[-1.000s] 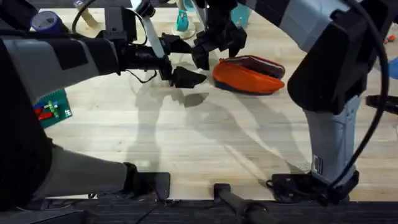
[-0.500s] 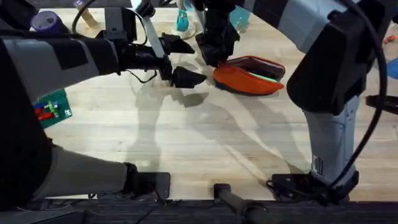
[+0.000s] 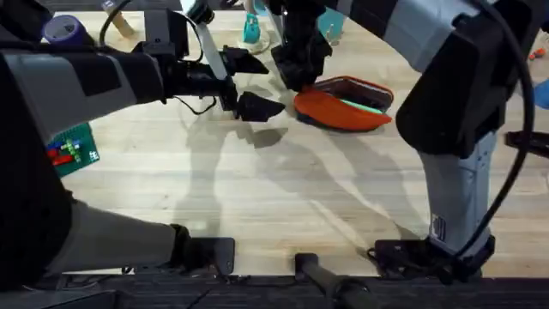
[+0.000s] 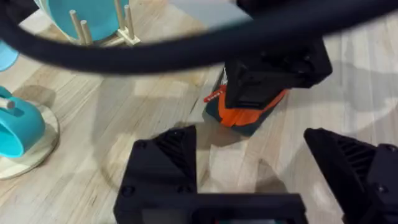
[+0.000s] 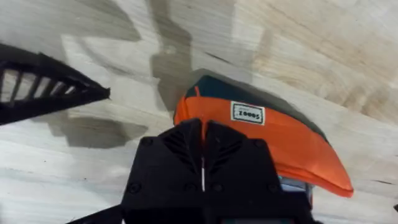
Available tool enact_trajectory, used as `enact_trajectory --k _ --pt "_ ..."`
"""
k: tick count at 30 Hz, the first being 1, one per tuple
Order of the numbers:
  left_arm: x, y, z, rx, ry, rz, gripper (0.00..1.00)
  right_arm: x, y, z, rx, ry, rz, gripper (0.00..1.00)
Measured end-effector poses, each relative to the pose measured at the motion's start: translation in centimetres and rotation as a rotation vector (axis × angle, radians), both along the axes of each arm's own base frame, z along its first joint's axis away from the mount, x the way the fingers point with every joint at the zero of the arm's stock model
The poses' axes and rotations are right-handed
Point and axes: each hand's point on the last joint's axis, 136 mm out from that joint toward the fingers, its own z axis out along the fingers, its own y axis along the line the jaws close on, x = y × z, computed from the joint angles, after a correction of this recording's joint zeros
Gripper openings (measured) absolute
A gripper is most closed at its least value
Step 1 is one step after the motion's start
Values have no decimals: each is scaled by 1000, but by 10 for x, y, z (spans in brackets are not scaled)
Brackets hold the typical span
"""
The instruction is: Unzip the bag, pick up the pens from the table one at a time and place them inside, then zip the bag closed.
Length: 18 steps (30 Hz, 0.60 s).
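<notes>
- The left gripper point(image 3: 250, 84) is held above the table point(image 3: 257, 197), fingers spread apart, nothing between them.
- The right gripper point(image 3: 296, 73) is seen with fingers pressed together at the bag's 9 o'clock end.
- The bag point(image 3: 343, 105) is lying at 3 o'clock from the left gripper, a green pen point(image 3: 360, 106) seen inside.

The left arm stretches forward from its base, its left gripper point(image 3: 247, 84) level with the jaws spread wide apart. The right arm arches high and reaches across the middle; its right gripper point(image 3: 296, 73) points down, jaws pressed together, just beside the left gripper's jaws.
</notes>
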Motion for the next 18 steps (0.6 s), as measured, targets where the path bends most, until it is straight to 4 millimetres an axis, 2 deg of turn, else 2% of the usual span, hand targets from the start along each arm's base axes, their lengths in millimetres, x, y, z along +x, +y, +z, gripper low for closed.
enact_trajectory --k 18 --pt "0 0 0 -2 0 -2 995 6 -3 26 -1 -55 -1 34"
